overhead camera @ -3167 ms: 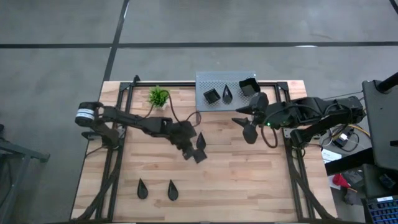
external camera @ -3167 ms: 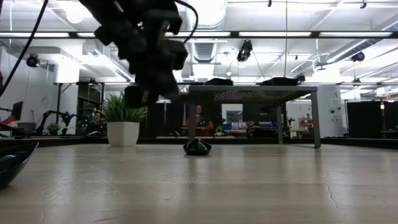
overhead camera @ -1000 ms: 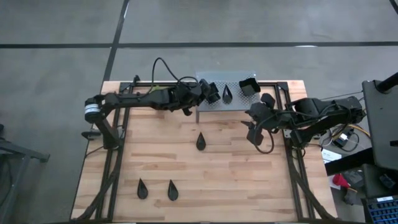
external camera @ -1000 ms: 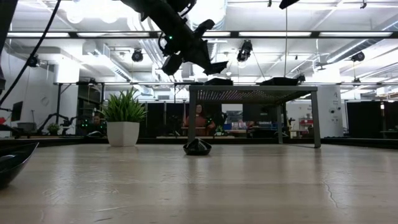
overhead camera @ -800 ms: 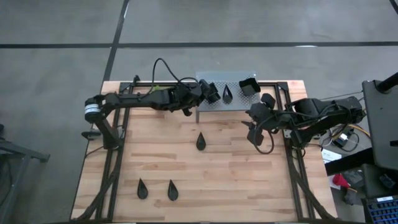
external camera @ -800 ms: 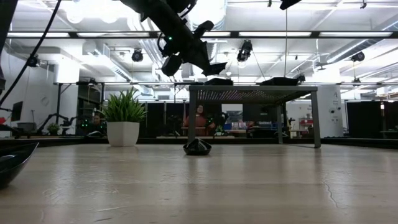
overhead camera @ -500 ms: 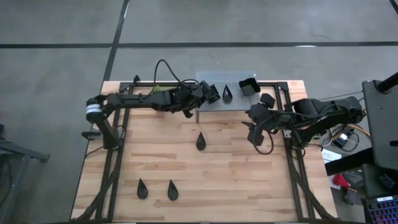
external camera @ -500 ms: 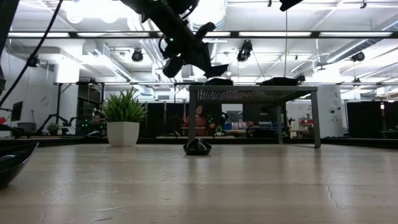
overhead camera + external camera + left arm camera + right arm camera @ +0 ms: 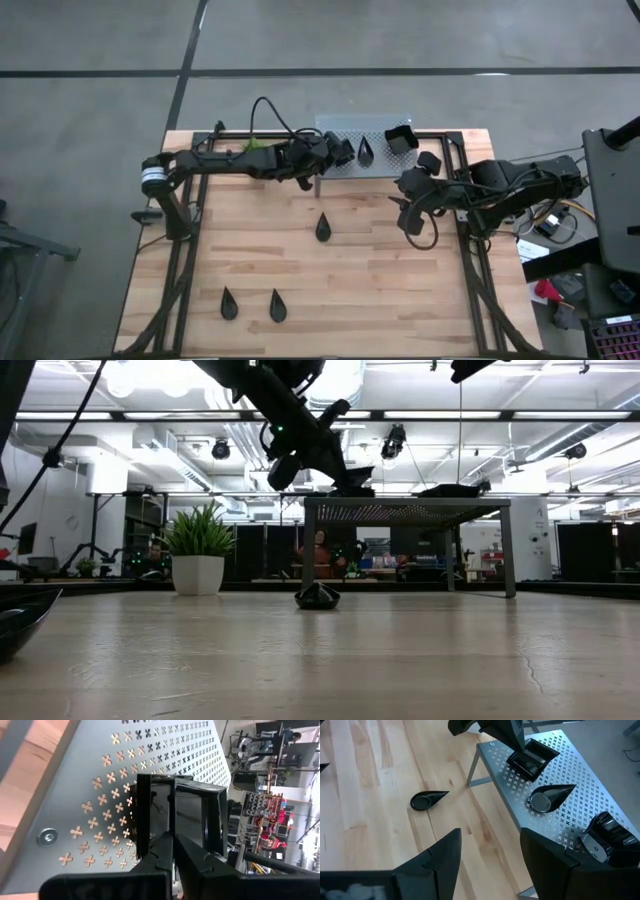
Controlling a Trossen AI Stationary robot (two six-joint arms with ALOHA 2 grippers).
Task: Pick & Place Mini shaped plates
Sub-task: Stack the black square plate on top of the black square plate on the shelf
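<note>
1. From above: three black dishes up on the perforated shelf (image 9: pixel 375 128) already, namely a small square plate (image 9: pixel 341 152), a teardrop plate (image 9: pixel 366 151) and a deeper square dish (image 9: pixel 400 138). Reaching in at the square one, the left gripper (image 9: pixel 330 156). Left on the wooden table (image 9: pixel 380 290): one teardrop (image 9: pixel 322 227) mid-board and a pair of teardrops (image 9: pixel 229 303) near the front edge. By the look of it, roughly half done. Parked just off the shelf's right end, the right gripper (image 9: pixel 408 212).

2. Down at table height: hanging at the shelf's (image 9: pixel 405 505) left corner, the left gripper (image 9: pixel 322 460); too dark there to make out the plate. Resting alone on the boards, the mid-table teardrop (image 9: pixel 317 596). At the left edge, the rim of another dish (image 9: pixel 20 622). Behind, a green potted plant (image 9: pixel 200 550), bright ceiling lights, workbenches and a seated person (image 9: pixel 320 550).

3. Left wrist: left gripper (image 9: pixel 173 839) pressed tight on the near wall of the square plate (image 9: pixel 192 815), pinching it, with the plate down on the cross-punched shelf top (image 9: pixel 90 795). Judged: placed but not yet let go.

4. Right wrist: right gripper (image 9: pixel 490 852) half open, holding nothing, looking over the lone teardrop (image 9: pixel 427 800) on pale wood. Likely the next pick.
</note>
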